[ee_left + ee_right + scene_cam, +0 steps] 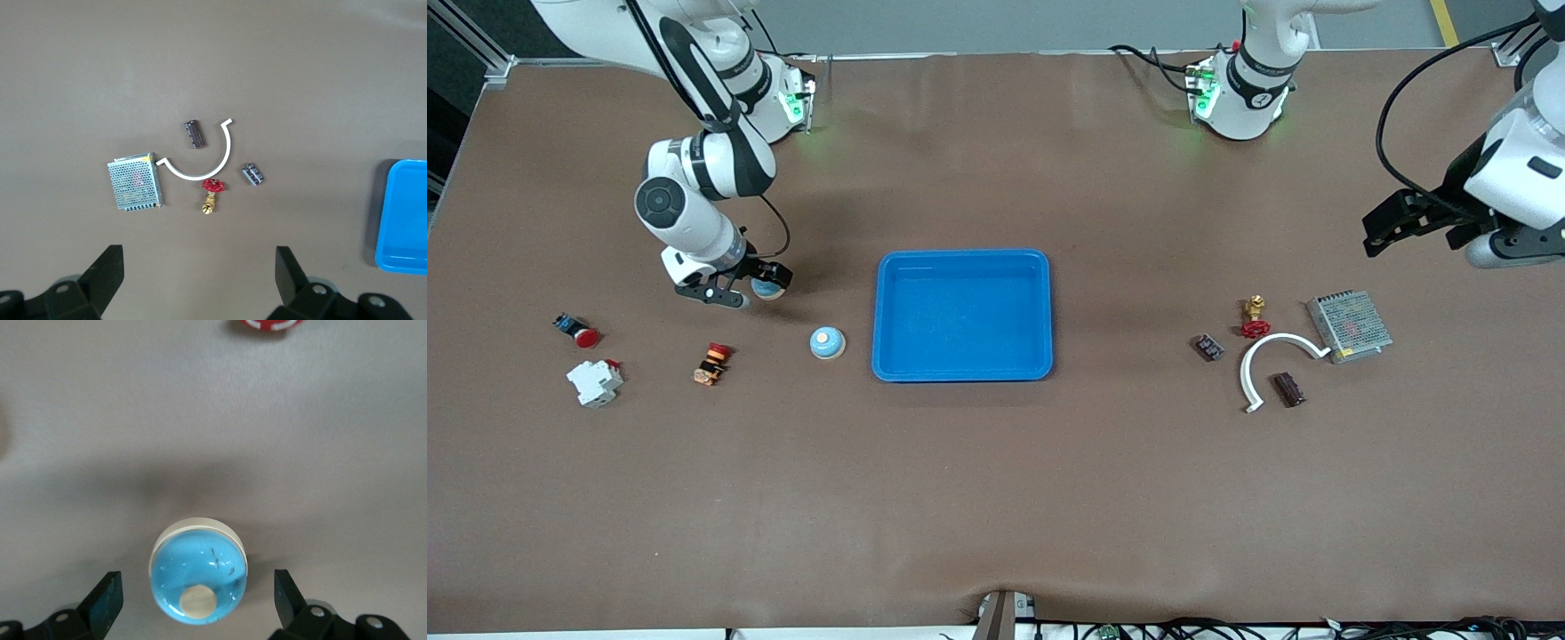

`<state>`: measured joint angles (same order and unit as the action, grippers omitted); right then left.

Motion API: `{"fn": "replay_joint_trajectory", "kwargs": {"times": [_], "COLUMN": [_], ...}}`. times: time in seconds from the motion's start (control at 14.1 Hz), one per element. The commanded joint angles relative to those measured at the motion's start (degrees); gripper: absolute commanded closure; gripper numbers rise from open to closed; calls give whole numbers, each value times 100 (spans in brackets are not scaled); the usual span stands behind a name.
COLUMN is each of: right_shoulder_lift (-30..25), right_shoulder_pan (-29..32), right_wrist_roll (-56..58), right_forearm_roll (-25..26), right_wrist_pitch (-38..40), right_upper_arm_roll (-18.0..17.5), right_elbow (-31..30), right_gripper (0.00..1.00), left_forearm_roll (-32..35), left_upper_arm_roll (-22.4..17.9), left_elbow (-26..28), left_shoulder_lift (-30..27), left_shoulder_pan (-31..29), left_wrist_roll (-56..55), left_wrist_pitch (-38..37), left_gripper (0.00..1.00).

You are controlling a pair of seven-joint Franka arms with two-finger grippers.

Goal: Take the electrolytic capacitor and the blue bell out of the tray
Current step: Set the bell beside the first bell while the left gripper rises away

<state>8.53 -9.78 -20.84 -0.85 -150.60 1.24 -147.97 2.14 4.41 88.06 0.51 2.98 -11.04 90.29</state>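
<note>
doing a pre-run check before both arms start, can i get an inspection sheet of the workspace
surface: brown table cover, no spills seen
job's things: blue tray mid-table, nothing in it; blue bell between the right gripper's fingers; second bell beside the tray; two dark capacitors toward the left arm's end
clutter: white curved piece, red-handled valve, mesh metal box; red button, white breaker, orange switch toward the right arm's end
grippers: right gripper open, low around the bell; left gripper open, raised, moving over its end
cables: bundle along the table edge nearest the front camera
surroundings: grey floor with a yellow stripe behind the table, metal frame at the back left
</note>
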Motion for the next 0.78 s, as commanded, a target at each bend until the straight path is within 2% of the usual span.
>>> {"fn": "replay_joint_trajectory", "kwargs": {"times": [0.0, 0.21, 0.71], "right_shoulder_lift": [-255, -255, -246], "right_shoulder_pan": [143, 230, 1127], "right_wrist_roll": [36, 202, 1528], "right_forearm_roll": [14, 23, 14], "right_wrist_pitch": [356, 679, 2982], "right_upper_arm_roll": [-89, -54, -71], "right_elbow": [189, 583, 2297], "right_gripper": [0, 0, 0], "left_forearm_roll": [-100, -178, -425], "left_upper_arm_roll": [-107, -99, -90], "left_elbow": [308, 282, 220], "left_shoulder_lift": [-385, -394, -236], "left_shoulder_pan": [10, -148, -333], "left_wrist_roll": [164, 348, 507], "left_wrist_pitch": [59, 6, -38], "left_gripper": [0, 0, 0]}}
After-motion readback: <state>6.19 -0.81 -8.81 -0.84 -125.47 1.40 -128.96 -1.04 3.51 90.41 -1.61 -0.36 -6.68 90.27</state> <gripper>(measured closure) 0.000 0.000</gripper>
